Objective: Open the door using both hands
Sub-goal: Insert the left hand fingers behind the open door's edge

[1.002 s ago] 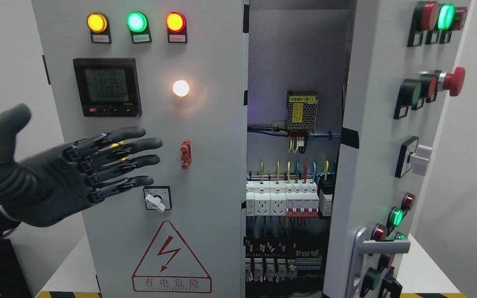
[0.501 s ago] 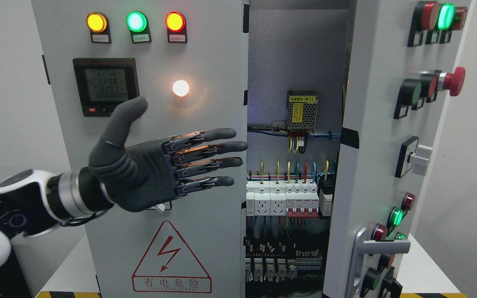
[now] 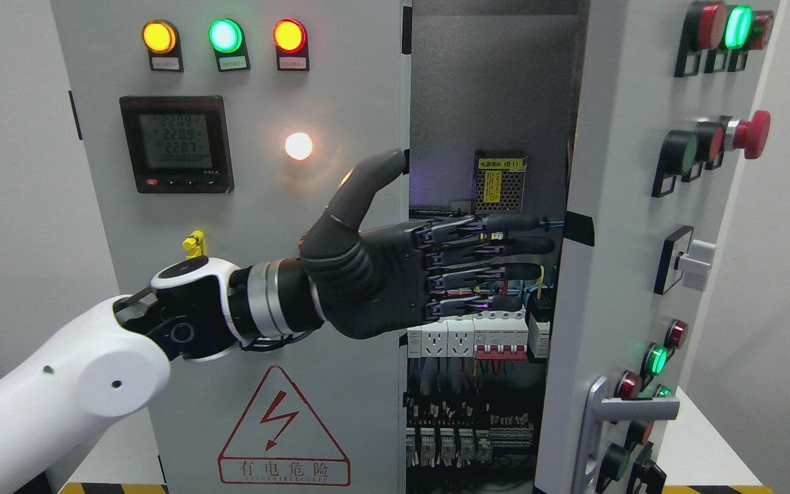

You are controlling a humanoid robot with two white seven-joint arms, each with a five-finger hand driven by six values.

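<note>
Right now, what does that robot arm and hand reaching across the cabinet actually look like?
The left arm has a smooth, rounded white shell with small dark holes. At the wrist sit black jointed parts, a white cap and a silver metal ring. The left hand is dark grey and rubbery-looking, shaped like a human hand, with black mechanical finger links carrying small yellow and purple glints. No right arm is visible.

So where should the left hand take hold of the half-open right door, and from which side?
Grip the right door by its free vertical edge, coming from the left through the gap. The left hand already reaches there with fingers straight; the silver handle faces away.
</note>
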